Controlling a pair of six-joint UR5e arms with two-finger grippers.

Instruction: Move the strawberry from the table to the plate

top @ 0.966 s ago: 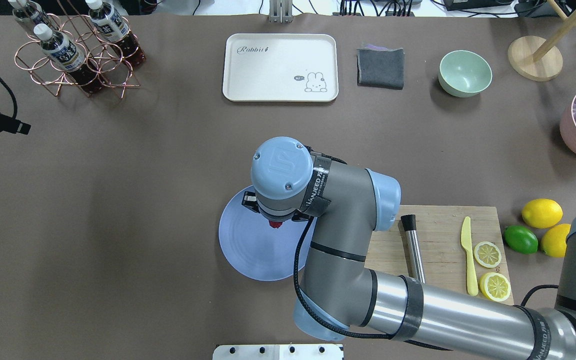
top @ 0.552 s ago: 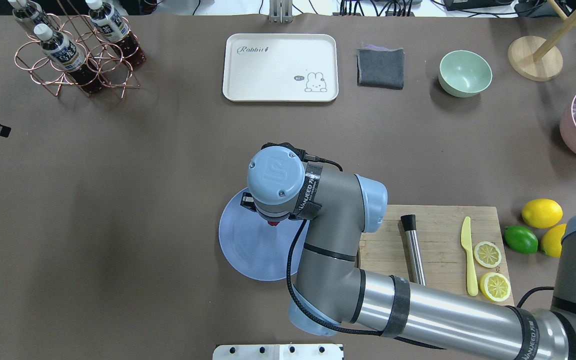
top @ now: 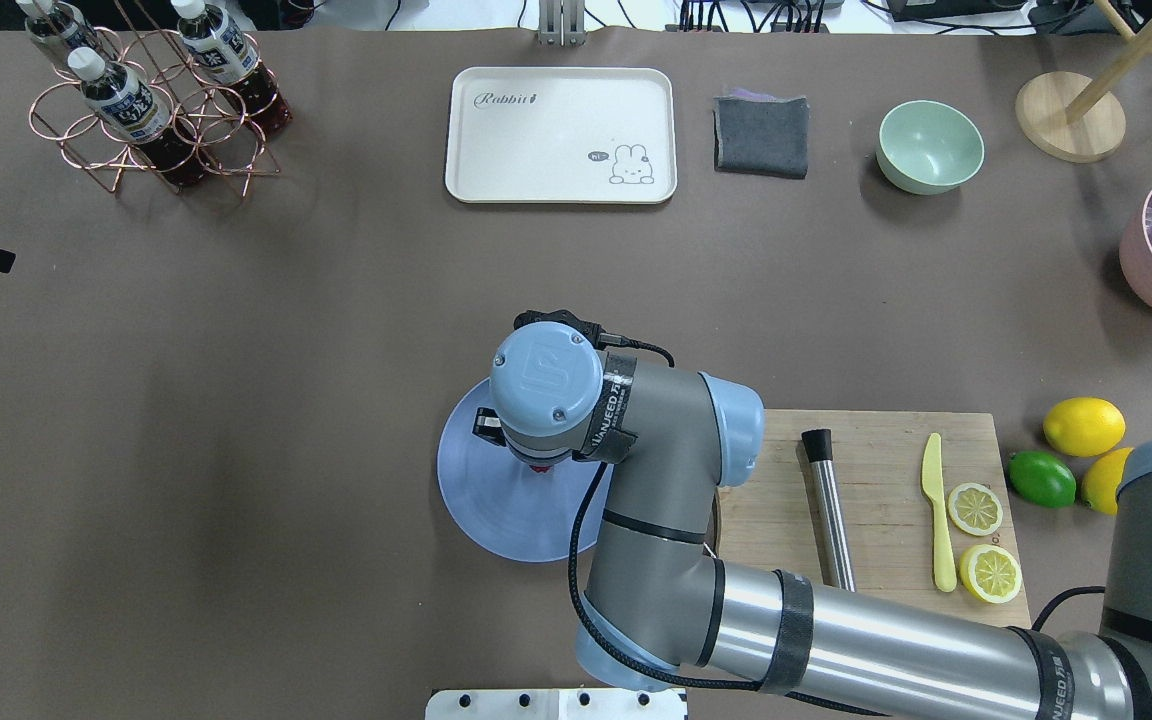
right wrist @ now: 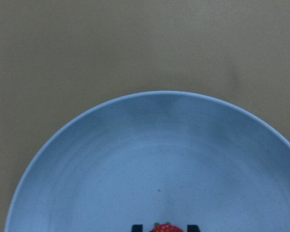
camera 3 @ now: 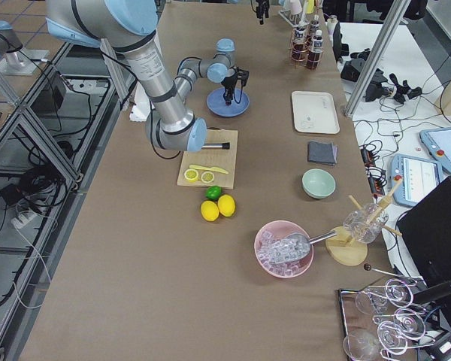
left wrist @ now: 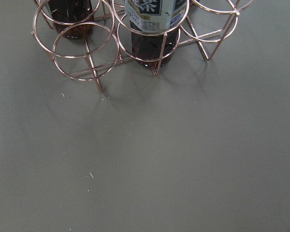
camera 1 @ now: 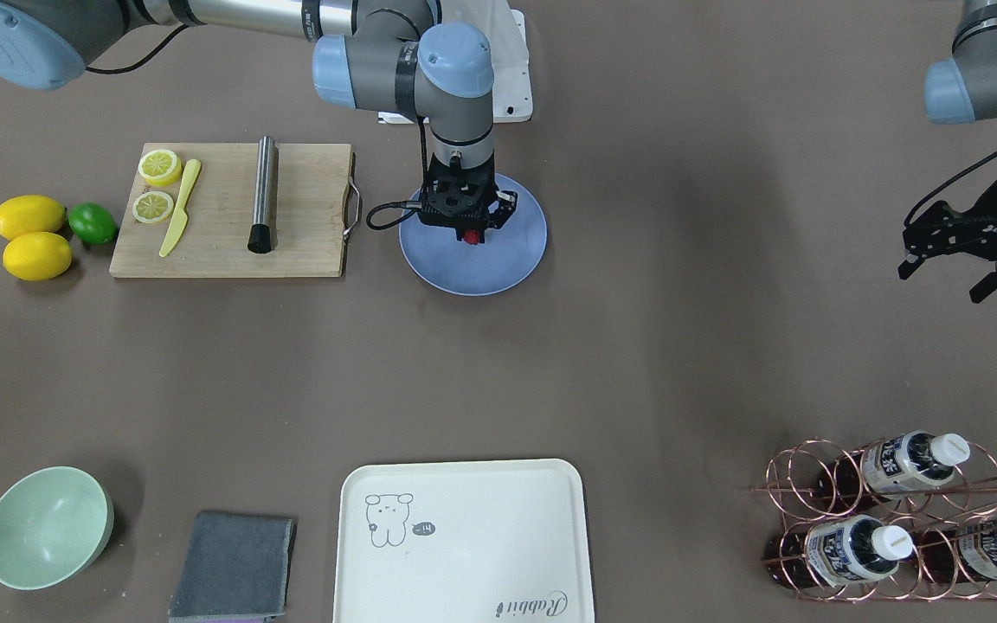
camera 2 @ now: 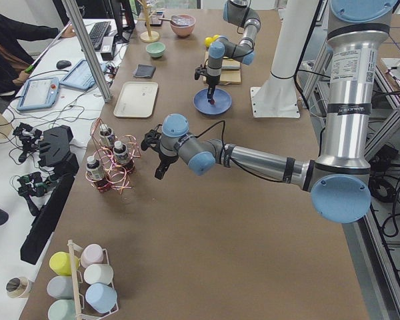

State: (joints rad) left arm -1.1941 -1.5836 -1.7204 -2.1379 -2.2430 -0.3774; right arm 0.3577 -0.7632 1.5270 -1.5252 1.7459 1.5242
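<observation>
Two grippers, quick rundown. Front cam: my right gripper (camera 1: 470,228) points straight down over the plate (camera 1: 474,275), jaws narrow and opening around the strawberry (camera 1: 470,235) at the tips, abt mid-plate; can't tell if it touches the plate. My left gripper (camera 1: 940,284) hangs off to the side above the table (camera 1: 680,346), jaws spread wide, nothing in them. Overhead: my right wrist covers most of it, just a bit of red shows under it over the plate. Left side cam: left gripper is near the bottle rack (camera 2: 110,163). Right side cam: too small to judge. Left wrist cam: only rack + table. Right wrist cam: strawberry at the bottom edge w/ a black tip of mine on each side, plate underneath.
</observation>
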